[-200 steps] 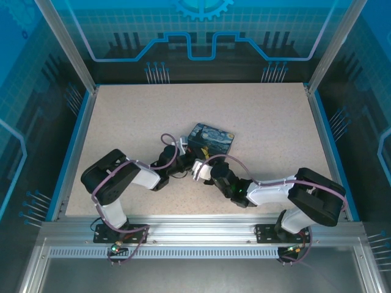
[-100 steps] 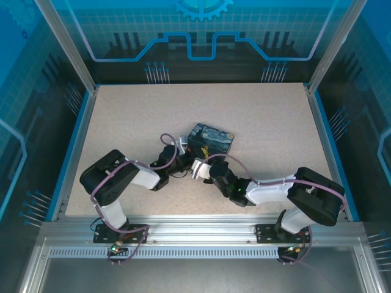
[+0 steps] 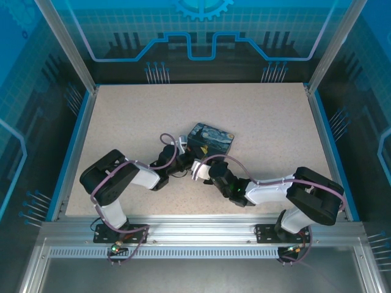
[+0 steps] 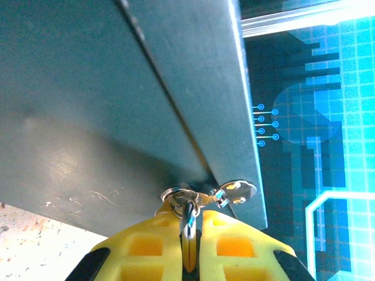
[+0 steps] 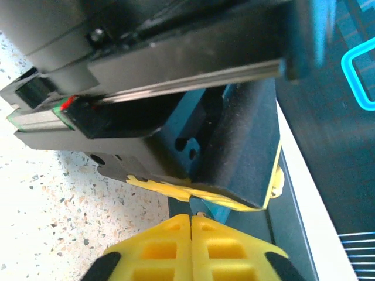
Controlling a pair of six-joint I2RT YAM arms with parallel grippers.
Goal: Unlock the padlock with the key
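At the lower middle of the left wrist view, the left gripper [image 4: 188, 214] pinches the padlock [image 4: 185, 206], with what looks like the key [image 4: 234, 190] just to its upper right, while the right gripper [image 5: 191, 219] is clenched, fingers [image 5: 158, 247] pressed together.

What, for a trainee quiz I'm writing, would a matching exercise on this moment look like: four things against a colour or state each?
Things:
1. left tool
2. right tool
3. tin box
4. table

Descriptions:
A. speckled beige
B. shut on the silvery key
C. blue painted print on its lid
D. shut, yellow fingers pressed together

Pairs: 1-B, 2-D, 3-C, 4-A
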